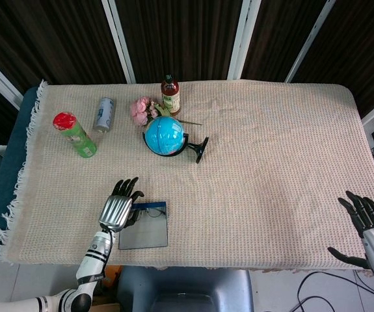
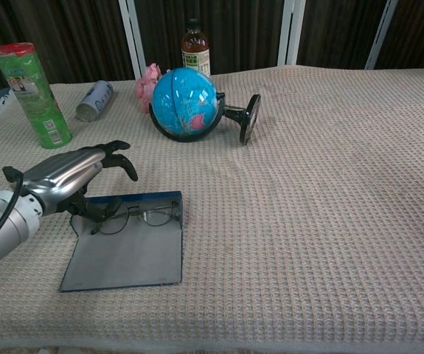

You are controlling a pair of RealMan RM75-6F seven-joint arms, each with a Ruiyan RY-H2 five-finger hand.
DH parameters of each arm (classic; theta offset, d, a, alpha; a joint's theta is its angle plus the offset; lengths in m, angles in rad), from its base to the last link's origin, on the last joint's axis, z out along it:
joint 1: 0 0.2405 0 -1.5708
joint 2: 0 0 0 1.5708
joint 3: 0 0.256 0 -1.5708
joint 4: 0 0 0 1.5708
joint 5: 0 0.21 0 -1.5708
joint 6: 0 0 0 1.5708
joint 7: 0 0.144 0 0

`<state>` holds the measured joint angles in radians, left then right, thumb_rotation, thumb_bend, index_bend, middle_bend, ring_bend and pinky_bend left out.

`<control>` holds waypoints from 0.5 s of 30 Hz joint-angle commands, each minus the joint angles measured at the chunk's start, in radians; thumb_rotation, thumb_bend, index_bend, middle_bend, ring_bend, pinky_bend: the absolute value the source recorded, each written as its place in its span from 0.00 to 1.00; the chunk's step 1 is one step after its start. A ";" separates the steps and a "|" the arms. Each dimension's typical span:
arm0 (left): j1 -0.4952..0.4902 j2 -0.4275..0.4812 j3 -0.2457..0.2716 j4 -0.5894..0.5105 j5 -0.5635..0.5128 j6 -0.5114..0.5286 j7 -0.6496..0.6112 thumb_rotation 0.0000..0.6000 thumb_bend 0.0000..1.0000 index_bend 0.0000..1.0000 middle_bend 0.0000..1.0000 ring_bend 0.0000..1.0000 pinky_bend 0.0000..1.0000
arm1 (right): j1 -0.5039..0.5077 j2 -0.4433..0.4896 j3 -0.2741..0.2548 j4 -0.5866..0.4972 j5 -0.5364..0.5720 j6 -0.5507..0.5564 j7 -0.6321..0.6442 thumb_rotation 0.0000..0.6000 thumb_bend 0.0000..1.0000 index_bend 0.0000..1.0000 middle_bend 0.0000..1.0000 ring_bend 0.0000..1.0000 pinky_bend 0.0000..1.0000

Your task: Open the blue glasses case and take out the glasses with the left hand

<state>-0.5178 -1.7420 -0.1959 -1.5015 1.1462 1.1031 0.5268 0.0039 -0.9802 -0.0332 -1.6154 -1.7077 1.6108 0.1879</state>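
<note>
The blue glasses case (image 2: 123, 258) lies open and flat near the table's front left edge, also visible in the head view (image 1: 144, 233). The glasses (image 2: 139, 217) rest inside along its far edge, seen from above as a thin dark frame (image 1: 150, 210). My left hand (image 2: 68, 177) hovers at the case's far left corner, fingers spread above the cloth and thumb low beside the glasses' left end; it holds nothing. From above, the left hand (image 1: 118, 207) overlaps the case's left edge. My right hand (image 1: 367, 226) stays open off the table's front right corner.
A blue globe (image 2: 184, 103) lies tipped on its stand behind the case. A green can (image 2: 33, 94) with a red lid, a lying silver can (image 2: 94, 100), pink flowers (image 2: 149, 80) and a bottle (image 2: 195, 48) stand along the far left.
</note>
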 commanded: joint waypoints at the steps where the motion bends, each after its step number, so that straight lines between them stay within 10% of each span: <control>1: -0.008 -0.007 0.002 0.011 -0.012 -0.002 0.003 1.00 0.46 0.32 0.00 0.00 0.00 | 0.000 0.001 0.001 -0.001 0.001 0.001 0.000 1.00 0.18 0.00 0.00 0.00 0.00; 15: -0.026 -0.022 0.018 0.035 -0.033 0.006 -0.002 1.00 0.46 0.35 0.00 0.00 0.00 | 0.001 0.002 0.001 0.000 0.002 -0.002 0.003 1.00 0.18 0.00 0.00 0.00 0.00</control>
<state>-0.5438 -1.7634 -0.1783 -1.4663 1.1135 1.1089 0.5248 0.0046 -0.9785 -0.0326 -1.6153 -1.7057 1.6090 0.1906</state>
